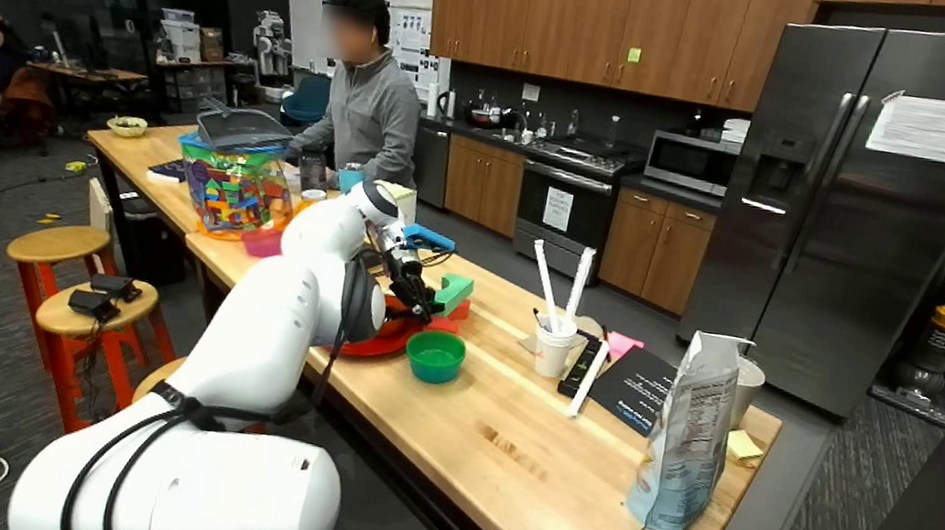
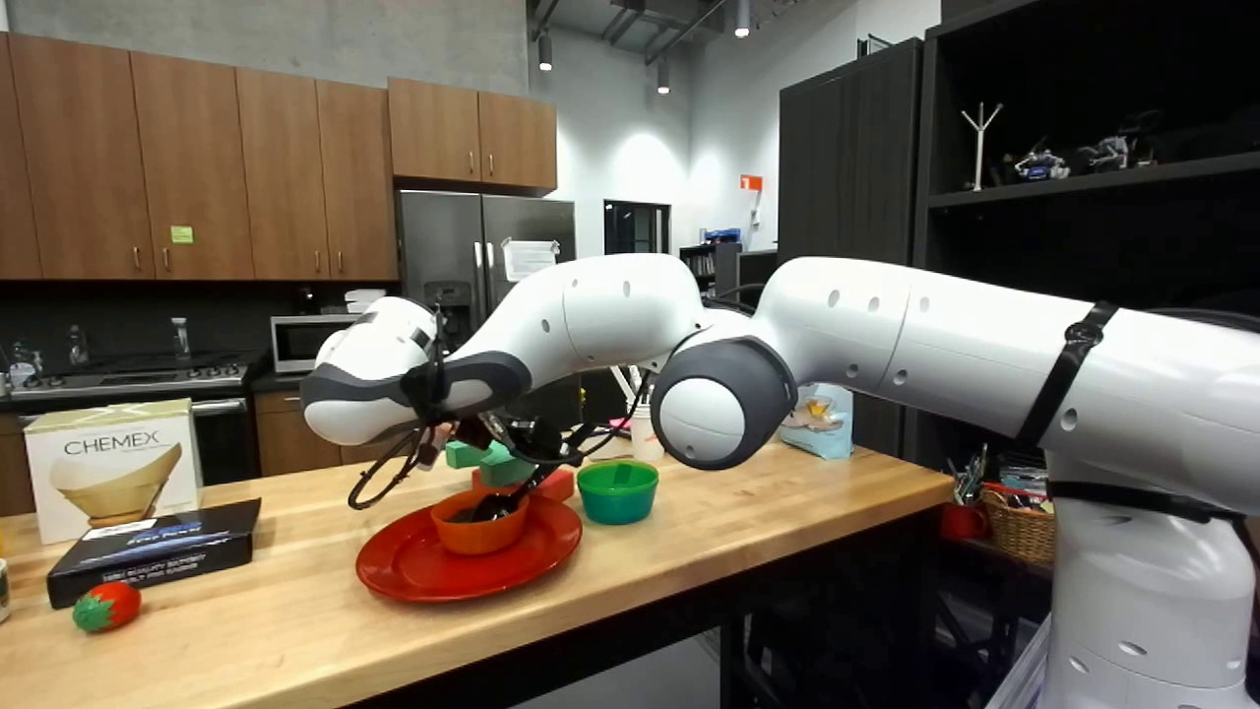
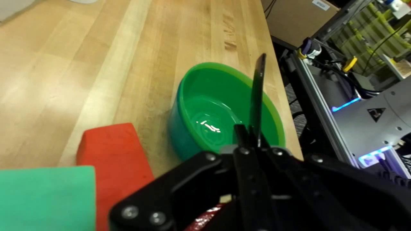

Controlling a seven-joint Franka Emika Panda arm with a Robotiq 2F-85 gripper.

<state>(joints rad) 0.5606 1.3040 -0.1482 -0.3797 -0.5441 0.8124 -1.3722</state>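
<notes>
In the wrist view, the gripper (image 3: pixel 252 141) has its fingers pressed together on a black spoon (image 3: pixel 257 93), whose thin dark handle sticks up past them. Behind the handle, a green bowl (image 3: pixel 221 102) stands on the butcher-block counter (image 3: pixel 154 48), close to the edge facing the robot's base. A red block (image 3: pixel 114 160) lies left of the bowl, apart from it, and a green block (image 3: pixel 45 199) covers part of the red one; whether the two touch, I cannot tell.

In an exterior view, the spoon slants down from the gripper, its head inside an orange bowl (image 2: pixel 472 540) that stands on a red plate (image 2: pixel 413 568) along the counter's front edge. The green bowl is just beside the plate's right rim, near the same edge. Toward the counter's left end, a toy strawberry (image 2: pixel 106 607) lies in front of a flat black box (image 2: pixel 162 551); a Chemex box (image 2: pixel 116 463) stands behind that.

In an exterior view, the arm (image 1: pixel 268 338) reaches across the counter's near edge. A white cup (image 1: pixel 552 355) holds upright white sticks; between it and a tall bag (image 1: pixel 688 443) by the right-hand edge lies a black booklet (image 1: pixel 635 388). A person (image 1: pixel 378 118) stands behind the far edge.
</notes>
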